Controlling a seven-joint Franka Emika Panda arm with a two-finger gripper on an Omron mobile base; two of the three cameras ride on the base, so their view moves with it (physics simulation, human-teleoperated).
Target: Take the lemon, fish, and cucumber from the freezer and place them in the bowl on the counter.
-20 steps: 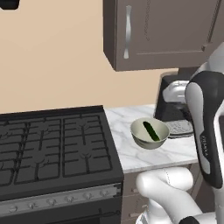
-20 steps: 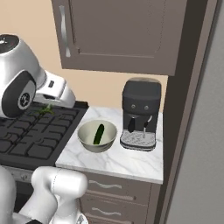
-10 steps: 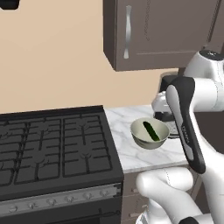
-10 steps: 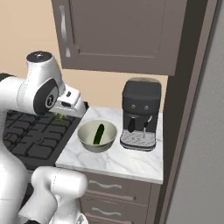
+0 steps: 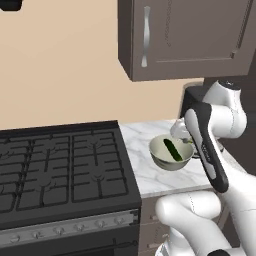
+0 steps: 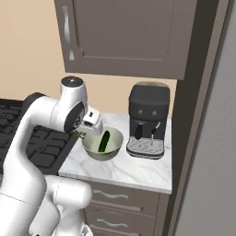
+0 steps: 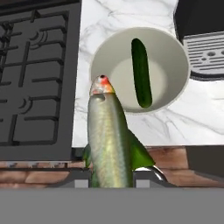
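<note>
While the hand [image 7: 114, 175] hangs above the near-left rim of the bowl [image 7: 175, 52], it pinches a fish [image 7: 108, 140] between its two fingers, which press against the fish's flanks low in the hand view. The fish is olive-grey with green fins and a red-orange snout, and it points away from the camera so that its snout overlaps the bowl's left rim in that view. Inside the bowl lies the cucumber [image 7: 141, 72], a dark green stick resting along the bowl's glossy inside, one end high near the far rim and the other down toward the near side. The bowl stands on the white marble surface [image 7: 113, 13], between the black gas stove [image 7: 37, 74] on one side and the black coffee machine [image 6: 148, 119] on the other. In the right base view the hand [image 6: 85, 131] sits just beside the bowl [image 6: 113, 150] on its stove side, with the cucumber [image 6: 104, 141] visible within. In the left base view the bowl [image 5: 167, 161] and cucumber [image 5: 172, 149] appear just left of the white arm. A brown wall cupboard [image 6: 124, 34] hangs above the surface. At the right edge of the right base view a broad flat grey freezer door [image 6: 212, 152] rises.
</note>
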